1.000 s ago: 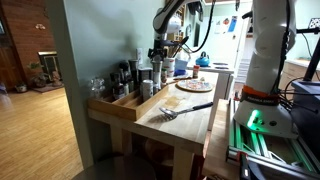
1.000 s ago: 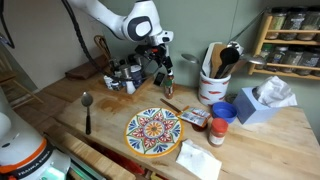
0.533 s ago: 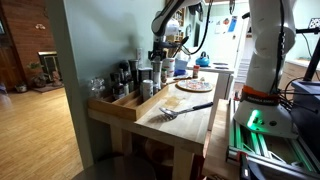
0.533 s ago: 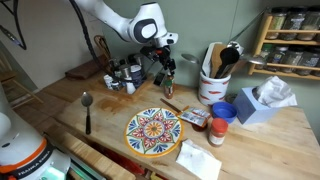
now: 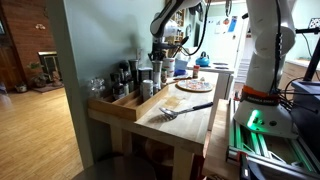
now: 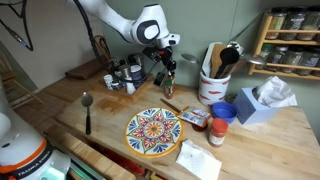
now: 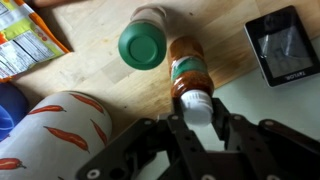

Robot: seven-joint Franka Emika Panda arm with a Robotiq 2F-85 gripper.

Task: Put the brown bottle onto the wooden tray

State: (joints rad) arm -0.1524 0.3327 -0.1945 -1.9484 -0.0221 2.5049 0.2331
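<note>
In the wrist view the brown bottle [image 7: 188, 70] stands on the wooden tabletop, reddish-brown with a green band and a white cap. My gripper [image 7: 198, 108] is shut on that white cap, one finger [image 7: 175, 128] on each side. In both exterior views the gripper [image 6: 166, 74] [image 5: 160, 52] hangs straight down at the back of the table, beside a cluster of dark shakers. The wooden tray [image 5: 128, 108], long and pale, lies along the table edge with several bottles in it.
A green-capped bottle [image 7: 144, 42] stands right next to the brown bottle. A red-and-white utensil jar [image 6: 213, 85], a patterned plate [image 6: 153, 131], a spoon [image 6: 87, 105], a tissue box [image 6: 262, 100] and a small black device [image 7: 283, 45] are also on the table.
The jaws have closed from open onto the brown bottle's cap. The arm has barely shifted and the bottle still stands on the table.
</note>
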